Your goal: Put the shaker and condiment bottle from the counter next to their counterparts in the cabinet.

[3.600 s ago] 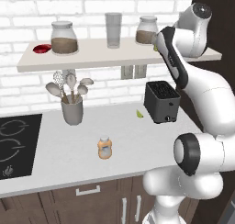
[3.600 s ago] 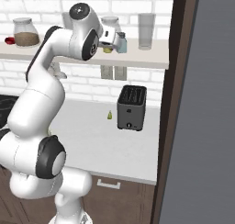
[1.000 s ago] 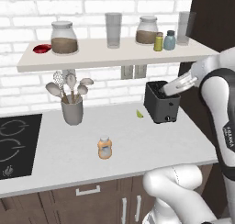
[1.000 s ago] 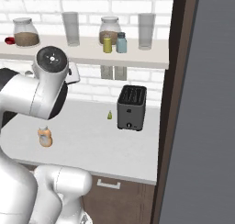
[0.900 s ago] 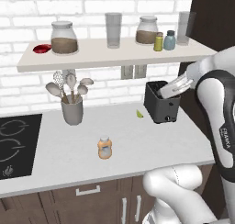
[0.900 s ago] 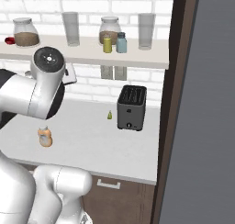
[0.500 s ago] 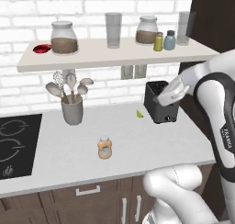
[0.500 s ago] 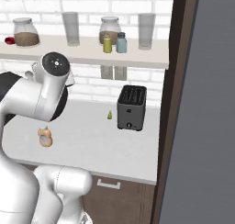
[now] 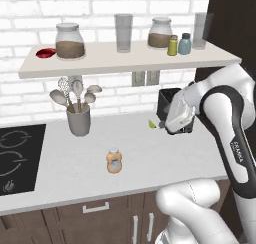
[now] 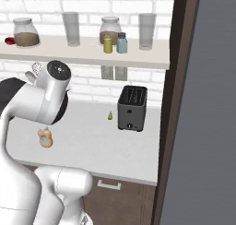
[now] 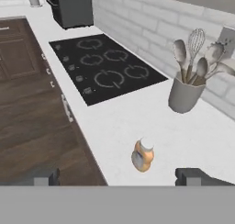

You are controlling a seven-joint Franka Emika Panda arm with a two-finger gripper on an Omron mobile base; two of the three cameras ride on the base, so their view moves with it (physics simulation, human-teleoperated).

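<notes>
The olive-yellow shaker (image 9: 172,45) (image 10: 108,45) stands on the cabinet shelf (image 9: 115,64), right beside its blue-grey counterpart (image 9: 185,44) (image 10: 122,43). The orange condiment bottle (image 9: 114,161) (image 10: 45,138) (image 11: 142,155) stands upright on the counter (image 9: 65,175). A red bottle (image 9: 46,52) lies at the shelf's far left end. My gripper (image 9: 167,123) (image 11: 118,177) hangs in front of the toaster, above and to the right of the orange bottle. It is open, its fingertips (image 11: 193,175) wide apart with nothing between them.
A black toaster (image 10: 132,108) stands at the counter's right, and a small green wedge (image 10: 110,115) lies beside it. A grey utensil holder (image 9: 79,120) stands near the wall. The black cooktop (image 9: 15,158) is at the left. Two jars (image 9: 70,40) and two glasses (image 9: 123,26) share the shelf.
My hand has come down and leftward from the shelf to toaster height, turning toward the orange bottle. The shaker stays on the shelf where it was let go.
</notes>
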